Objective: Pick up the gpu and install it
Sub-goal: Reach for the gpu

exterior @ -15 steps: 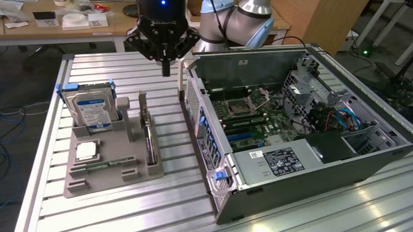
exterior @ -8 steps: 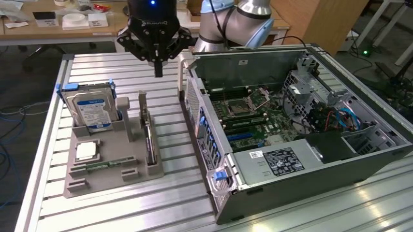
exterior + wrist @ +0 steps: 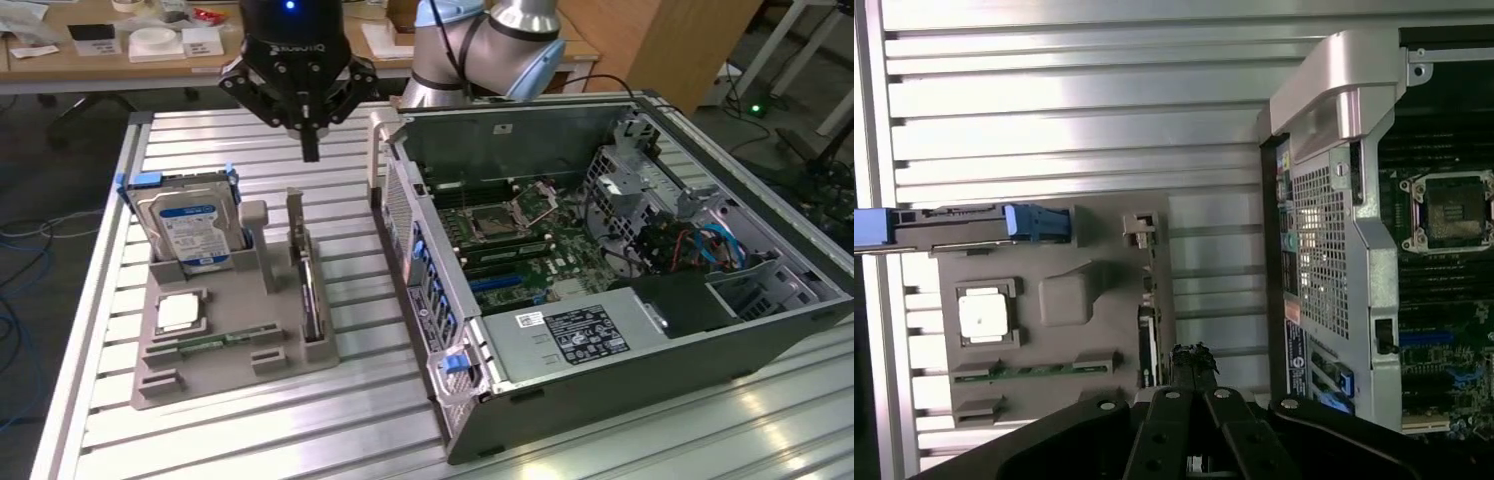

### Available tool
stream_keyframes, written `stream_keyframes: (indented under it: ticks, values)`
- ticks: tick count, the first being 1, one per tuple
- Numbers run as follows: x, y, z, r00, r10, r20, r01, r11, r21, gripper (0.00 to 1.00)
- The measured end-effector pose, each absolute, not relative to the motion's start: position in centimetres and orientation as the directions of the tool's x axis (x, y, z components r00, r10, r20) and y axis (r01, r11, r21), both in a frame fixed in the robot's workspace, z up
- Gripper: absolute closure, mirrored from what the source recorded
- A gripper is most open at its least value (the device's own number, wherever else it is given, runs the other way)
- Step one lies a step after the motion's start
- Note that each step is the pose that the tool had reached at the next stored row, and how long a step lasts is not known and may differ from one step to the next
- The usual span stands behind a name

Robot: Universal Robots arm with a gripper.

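The gpu (image 3: pixel 310 292) is a thin dark card standing on edge in a slot along one side of the grey holder tray (image 3: pixel 214 375), with its silver end bracket (image 3: pixel 295 212) at the far end. In the wrist view the gpu (image 3: pixel 1147 335) appears edge-on, and its bracket (image 3: pixel 1139 228) shows too. My gripper (image 3: pixel 310 150) hangs above the table just beyond the bracket end of the card, touching nothing. Its fingers are shut together with nothing between them, and the fingertips (image 3: pixel 1194 358) meet beside the card in the wrist view.
The open computer case (image 3: pixel 601 270) lies at the exterior view's right of the tray, motherboard (image 3: pixel 514 235) exposed. On the tray also sit a blue-labelled hard drive (image 3: pixel 194 225), a silver processor (image 3: pixel 178 312) and a green memory stick (image 3: pixel 214 340). The slatted aluminium table (image 3: pixel 267 440) runs underneath.
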State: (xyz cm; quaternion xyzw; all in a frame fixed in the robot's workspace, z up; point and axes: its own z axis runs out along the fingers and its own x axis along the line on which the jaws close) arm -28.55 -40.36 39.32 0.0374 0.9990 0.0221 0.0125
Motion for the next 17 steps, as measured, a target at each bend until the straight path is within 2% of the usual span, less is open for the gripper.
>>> stream_keyframes:
  ticks: [17]
  values:
    - [-32.0,-40.5,39.3,-0.997,0.075,-0.023,0.074,0.996,0.045,0.89]
